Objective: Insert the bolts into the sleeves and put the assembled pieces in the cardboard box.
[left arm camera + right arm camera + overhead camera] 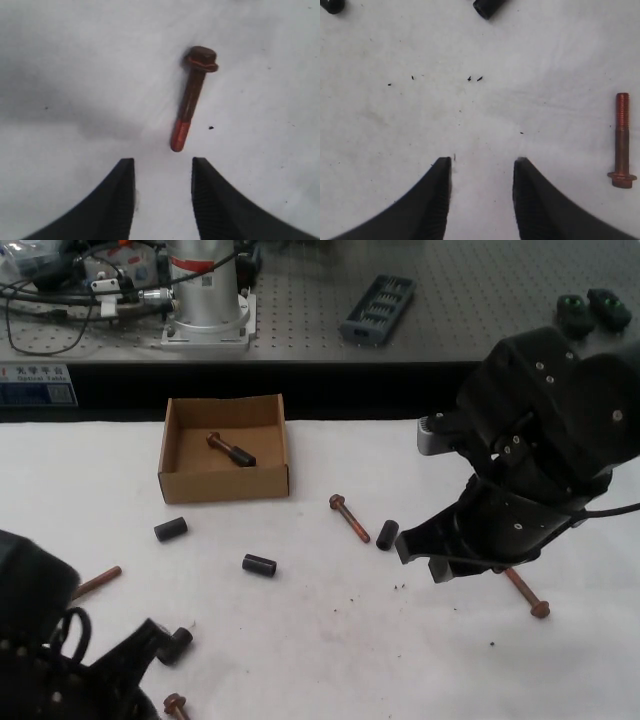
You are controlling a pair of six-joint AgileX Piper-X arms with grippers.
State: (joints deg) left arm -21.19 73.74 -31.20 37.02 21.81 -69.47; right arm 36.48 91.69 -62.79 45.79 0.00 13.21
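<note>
The cardboard box (225, 480) stands at the back left with one bolt-in-sleeve piece (232, 450) inside. Loose black sleeves (171, 530) (259, 565) (387, 534) and copper bolts (350, 517) (97, 582) (527, 592) lie on the white cloth. My left gripper (150, 650) (162, 162) is open low at the front left, with a bolt (194, 97) lying just beyond its fingertips, head away. My right gripper (420, 562) (482, 161) hangs open over bare cloth at the right. A bolt (621, 140) lies off to its side, and a sleeve (487, 7) lies farther ahead.
Another sleeve (180, 638) and a bolt (176, 704) lie beside the left arm at the front edge. Dark specks (400, 587) dot the cloth. Behind the cloth, a perforated bench holds a metal post (205, 290), cables and a blue rack (378, 308).
</note>
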